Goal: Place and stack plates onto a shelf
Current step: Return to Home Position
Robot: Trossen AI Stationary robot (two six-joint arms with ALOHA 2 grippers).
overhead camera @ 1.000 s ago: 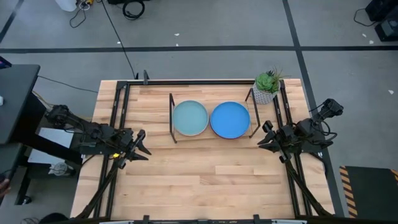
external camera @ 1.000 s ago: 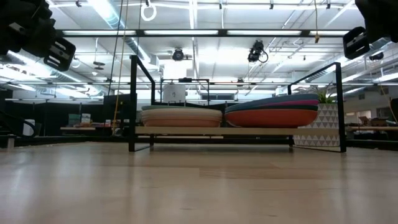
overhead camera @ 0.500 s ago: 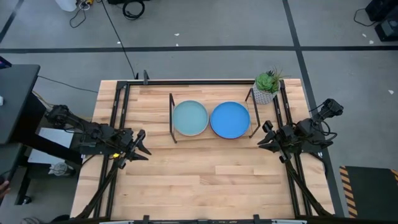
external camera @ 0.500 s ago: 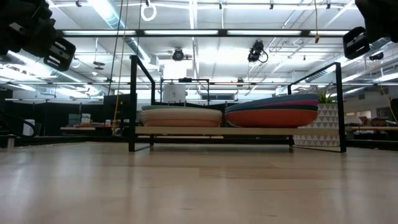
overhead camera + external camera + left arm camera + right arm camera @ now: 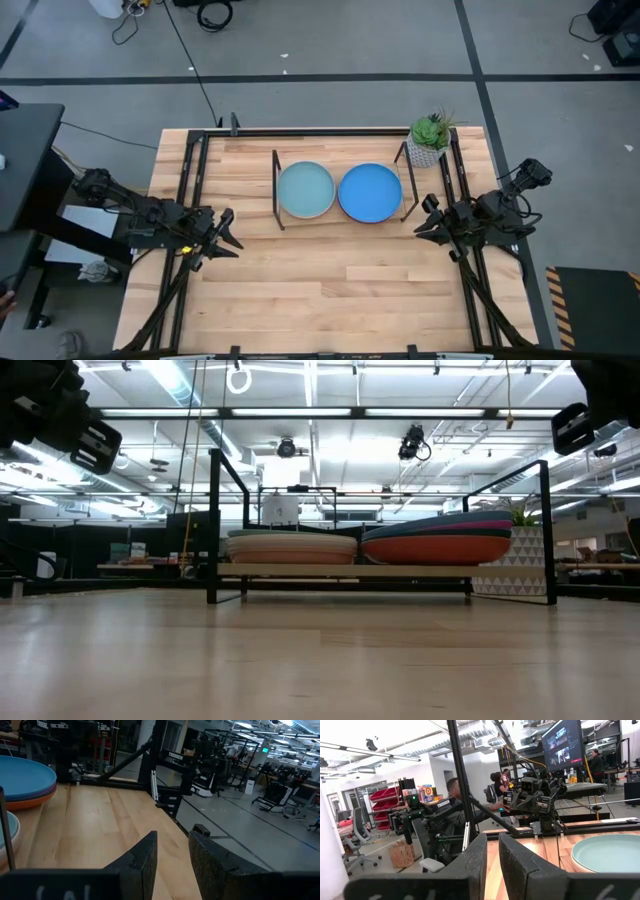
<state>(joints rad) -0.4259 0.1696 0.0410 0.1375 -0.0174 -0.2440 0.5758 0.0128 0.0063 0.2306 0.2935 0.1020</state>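
High view: we see the shelf point(image 5: 340, 571) holding two stacks, topped by a light teal plate point(image 5: 306, 190) and a blue plate point(image 5: 370, 192), potted plant point(image 5: 430, 138) beside. The left gripper point(image 5: 228, 234) and right gripper point(image 5: 424, 219) flank it, fingers parted, empty.

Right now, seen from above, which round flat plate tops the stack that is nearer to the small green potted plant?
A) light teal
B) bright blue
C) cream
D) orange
B: the bright blue round plate tops the stack at the end of the low light-wood shelf beside the potted plant, while the light teal plate tops the other stack.
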